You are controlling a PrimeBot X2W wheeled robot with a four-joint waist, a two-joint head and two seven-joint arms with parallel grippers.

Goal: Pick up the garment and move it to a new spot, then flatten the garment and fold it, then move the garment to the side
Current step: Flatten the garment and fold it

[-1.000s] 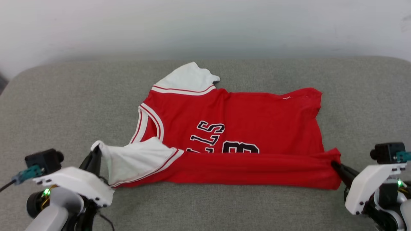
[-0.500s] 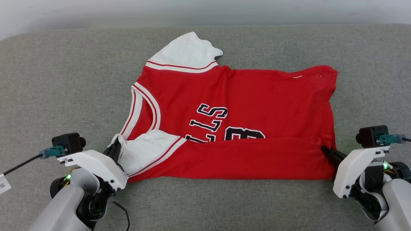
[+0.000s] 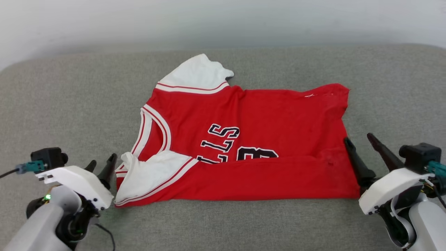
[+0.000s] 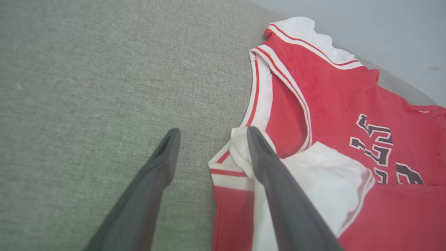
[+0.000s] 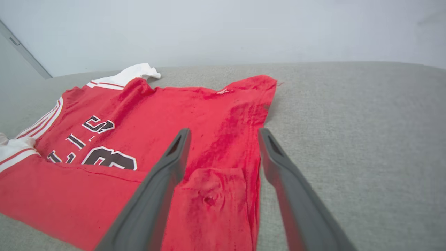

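On the grey padded surface (image 3: 69,97) the garment (image 3: 251,139) lies spread with its long axis running left to right: neck and sleeves at the left, hem at the right. Its near long edge is turned over toward the far side as a flat red band that covers the lower part of the lettering (image 3: 226,139), and the near sleeve (image 3: 153,174) is laid over with it.

The left tool (image 3: 101,161) sits just left of that sleeve, its jaws apart and holding nothing. In the left wrist view the left tool (image 4: 212,132) has one finger over bare grey fabric and the other across the sleeve's edge; whether it touches the cloth I cannot tell. The right tool (image 3: 359,137) stands at the hem end, also spread and empty. In the right wrist view the right tool (image 5: 224,131) straddles the hem's edge, one finger above red cloth and one above the grey surface.

So the garment (image 5: 174,104) lies between the two tools, one at each end of the near band. I judge the fold half made. The far edge lies flat and well away from both tools; the far sleeve (image 3: 195,75) is nearer the left arm, the far hem corner nearer the right.
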